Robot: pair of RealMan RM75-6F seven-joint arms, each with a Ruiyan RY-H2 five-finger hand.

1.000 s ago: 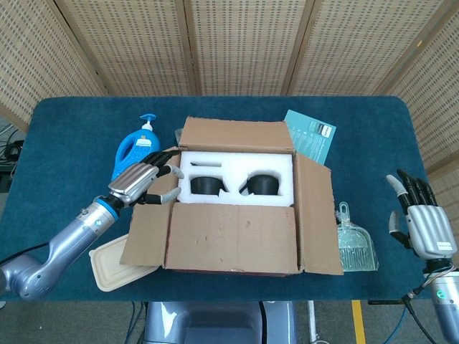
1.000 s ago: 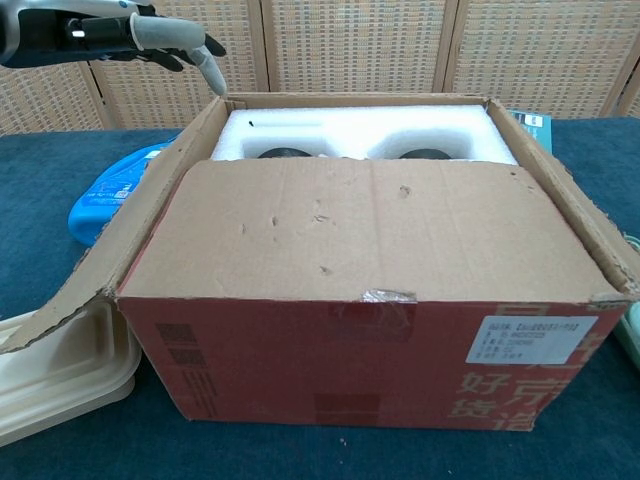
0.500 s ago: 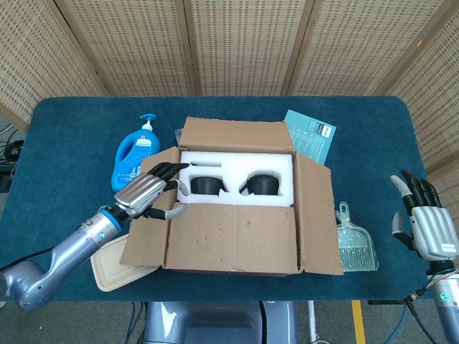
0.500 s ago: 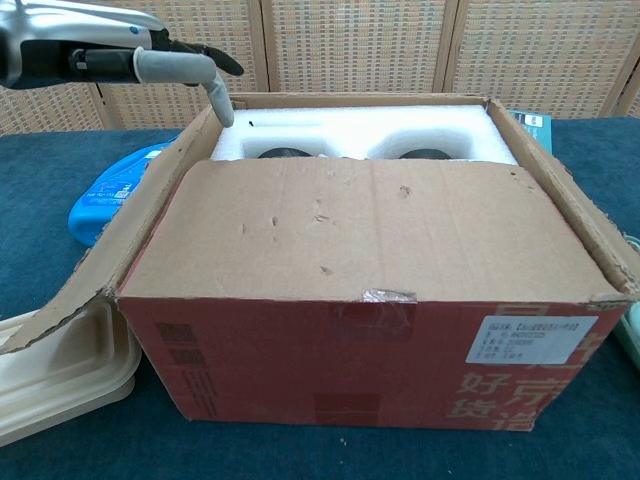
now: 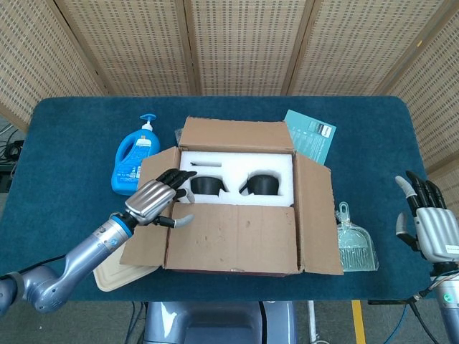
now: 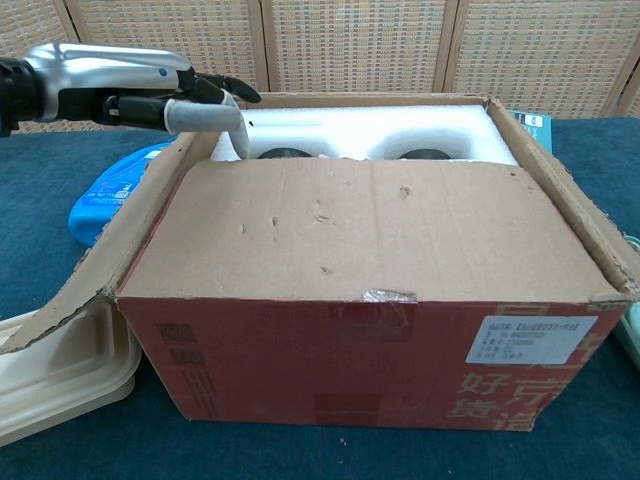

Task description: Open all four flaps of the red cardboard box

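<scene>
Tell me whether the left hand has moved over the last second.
Yes. The left hand has moved away from the blue bottle and in over the left flap, its fingertips now over the white foam inside the red cardboard box.

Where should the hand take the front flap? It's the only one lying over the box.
Probably its free far edge, reached from above, over the white foam. The flap hinges along the near top edge, so lifting there swings it toward the robot. The left hand is nearest.

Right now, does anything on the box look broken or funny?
Yes. The front flap has small dents and a torn scrap of tape on its edge. It still lies over the foam while the other three flaps are open.
</scene>
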